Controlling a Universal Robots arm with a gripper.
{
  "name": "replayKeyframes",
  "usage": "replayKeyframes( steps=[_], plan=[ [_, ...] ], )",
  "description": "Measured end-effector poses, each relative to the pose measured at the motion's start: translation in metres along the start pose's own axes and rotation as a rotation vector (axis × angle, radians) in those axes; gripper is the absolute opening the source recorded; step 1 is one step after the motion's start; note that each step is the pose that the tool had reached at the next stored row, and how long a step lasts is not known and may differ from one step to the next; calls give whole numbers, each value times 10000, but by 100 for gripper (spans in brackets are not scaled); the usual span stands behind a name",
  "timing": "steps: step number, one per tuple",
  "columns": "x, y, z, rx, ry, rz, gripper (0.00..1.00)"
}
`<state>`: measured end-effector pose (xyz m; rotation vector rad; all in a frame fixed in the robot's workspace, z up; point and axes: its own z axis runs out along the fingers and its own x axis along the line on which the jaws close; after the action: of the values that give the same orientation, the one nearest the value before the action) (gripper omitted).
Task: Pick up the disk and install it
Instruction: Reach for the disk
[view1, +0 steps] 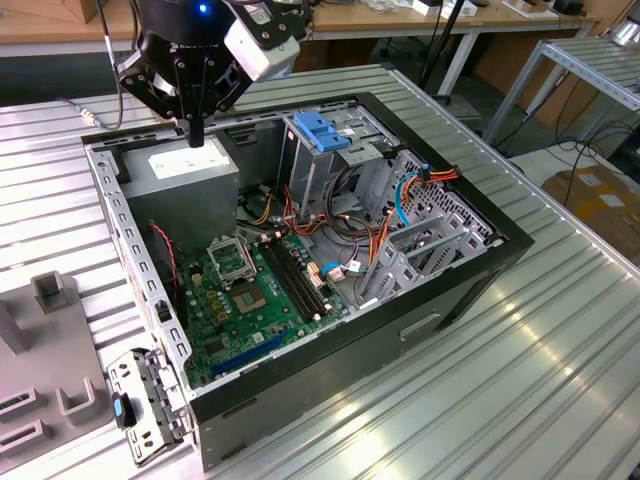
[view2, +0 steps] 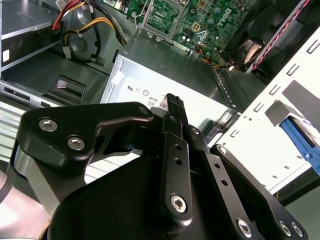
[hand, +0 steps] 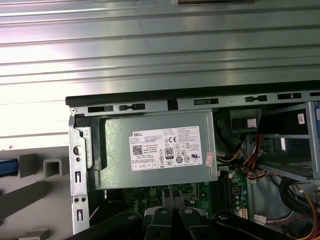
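While hanging over the grey power supply (view1: 185, 172) at about eleven o'clock in the exterior view, the end effector (view1: 196, 138) is pointing straight down, its fingers pressed together with nothing between them. The open computer case (view1: 400, 330) is lying on the ribbed metal table (view1: 560, 380), and a grey fixture (view1: 50, 390) is sitting outside its rear wall, toward eight o'clock. A bare blue latch (view1: 325, 130) is topping the drive cage at twelve o'clock.

In the second wrist view, the closed fingertips (view2: 172, 107) are hovering above the supply's white sticker (view2: 142, 85). Beyond the slotted rear wall (view2: 260, 102) a blue strip is showing, probably a side rail of the disk (view2: 302, 137).

In the first wrist view, the disk (hand: 7, 162) is showing as a blue sliver just past the fixture's blocks, running crosswise to the rear wall. Judging from that, it is waiting outside the case, roughly at nine o'clock from the end effector in exterior terms. Its full long axis cannot be told. The sticker is carrying a logo, barcodes and certification marks.
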<state>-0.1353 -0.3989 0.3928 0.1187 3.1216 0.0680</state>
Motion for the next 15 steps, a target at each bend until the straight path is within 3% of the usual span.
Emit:
replayKeyframes(
  steps=[15],
  plan=[
    [21,-2,3,5,76,3,11]
  ],
)
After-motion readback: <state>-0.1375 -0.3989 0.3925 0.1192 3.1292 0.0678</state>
